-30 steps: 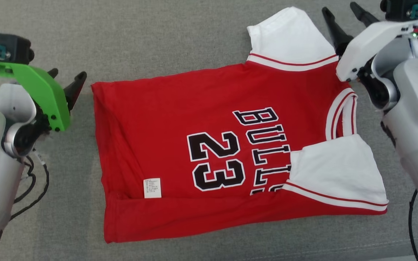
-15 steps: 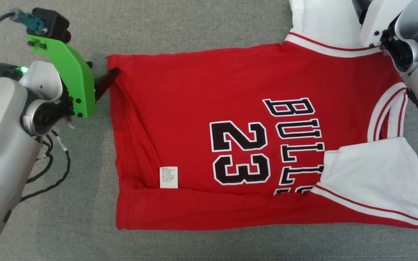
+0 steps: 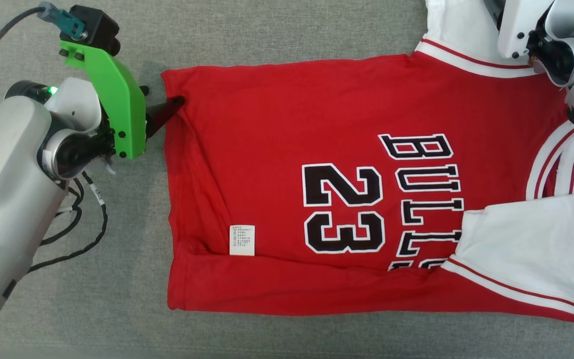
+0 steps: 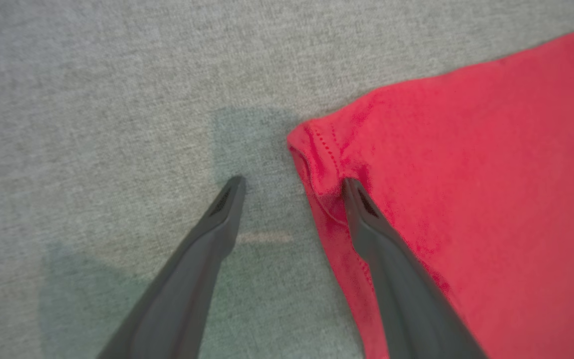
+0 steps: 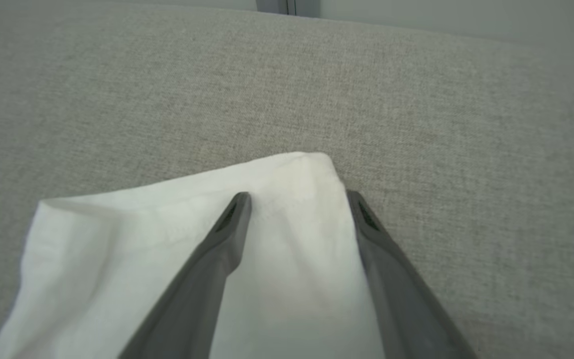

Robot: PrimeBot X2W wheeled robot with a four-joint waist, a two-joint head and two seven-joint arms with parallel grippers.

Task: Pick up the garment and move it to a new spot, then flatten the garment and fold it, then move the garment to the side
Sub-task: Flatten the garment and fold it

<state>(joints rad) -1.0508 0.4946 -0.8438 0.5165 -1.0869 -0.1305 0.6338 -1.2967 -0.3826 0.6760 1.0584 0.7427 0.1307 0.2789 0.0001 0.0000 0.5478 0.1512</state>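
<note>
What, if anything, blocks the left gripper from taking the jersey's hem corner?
Probably nothing, so yes: the left gripper is open and straddles the hem corner, one finger on the red jersey, the other on the grey fabric surface beside it. Nothing lies between.

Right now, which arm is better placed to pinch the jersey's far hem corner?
Left. The left gripper is open, straddling the hem corner of the red jersey; the right gripper is over the white sleeve.
</note>
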